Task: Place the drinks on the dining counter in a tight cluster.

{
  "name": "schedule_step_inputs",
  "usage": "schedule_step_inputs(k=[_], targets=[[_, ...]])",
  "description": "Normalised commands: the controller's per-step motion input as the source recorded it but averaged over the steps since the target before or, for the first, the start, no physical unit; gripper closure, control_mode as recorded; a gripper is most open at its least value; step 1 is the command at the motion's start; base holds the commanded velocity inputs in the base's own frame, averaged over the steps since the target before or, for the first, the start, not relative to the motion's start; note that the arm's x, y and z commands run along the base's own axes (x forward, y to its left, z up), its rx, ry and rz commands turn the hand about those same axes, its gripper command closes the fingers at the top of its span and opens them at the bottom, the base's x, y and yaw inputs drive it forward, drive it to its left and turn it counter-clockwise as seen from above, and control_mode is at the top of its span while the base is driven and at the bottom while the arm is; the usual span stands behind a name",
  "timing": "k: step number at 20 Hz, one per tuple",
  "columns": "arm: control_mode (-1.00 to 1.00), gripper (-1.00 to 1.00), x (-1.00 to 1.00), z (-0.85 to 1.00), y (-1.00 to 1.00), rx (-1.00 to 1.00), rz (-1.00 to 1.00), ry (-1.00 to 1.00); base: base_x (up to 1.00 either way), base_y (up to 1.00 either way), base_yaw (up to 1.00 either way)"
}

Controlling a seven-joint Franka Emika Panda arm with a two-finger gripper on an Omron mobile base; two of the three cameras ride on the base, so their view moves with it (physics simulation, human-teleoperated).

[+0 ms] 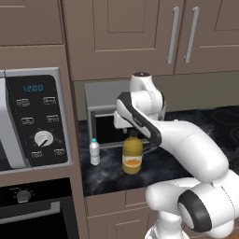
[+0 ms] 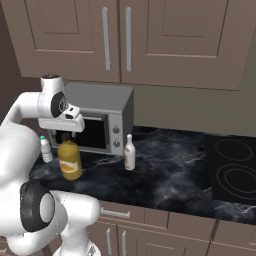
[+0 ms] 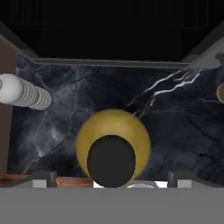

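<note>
The squat yellow-orange juice jug (image 1: pixel 132 156) (image 2: pixel 70 160) (image 3: pixel 113 140) stands on a narrow black marble counter (image 2: pixel 170 175) with brown cabinets. My gripper (image 1: pixel 132 133) (image 2: pixel 65 136) (image 3: pixel 111 179) hangs straight above its dark cap, open, with the fingertips (image 3: pixel 43 178) wide apart on either side. The small clear water bottle (image 1: pixel 94 151) (image 2: pixel 46 149) (image 3: pixel 22 92) stands just left of the jug. The slim white bottle (image 2: pixel 130 152) stands to its right, by the toaster oven's corner. The dining counter is out of view.
A grey toaster oven sits right behind the jug and the gripper. A black cooktop (image 2: pixel 232 170) lies at the counter's right end. A tall oven column with a control panel (image 1: pixel 35 116) stands left of the counter. Wall cabinets (image 2: pixel 115 35) hang overhead.
</note>
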Motion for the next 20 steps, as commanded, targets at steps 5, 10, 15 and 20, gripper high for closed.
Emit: schedule_step_inputs(k=[5,10,15,20], targets=[[-1.0,-1.0,0.15,-0.1,0.0,0.0,0.0,-0.05,0.0,0.0,0.0],[-1.0,-1.0,0.48,-0.06,0.0,0.0,-0.02,0.0,0.0,0.0,0.0],[-1.0,-1.0,-0.05,0.0,0.0,0.0,0.0,0.0,0.0,0.0,0.0],[-1.0,-1.0,-0.27,0.0,0.0,0.0,0.0,0.0,0.0,0.0,0.0]])
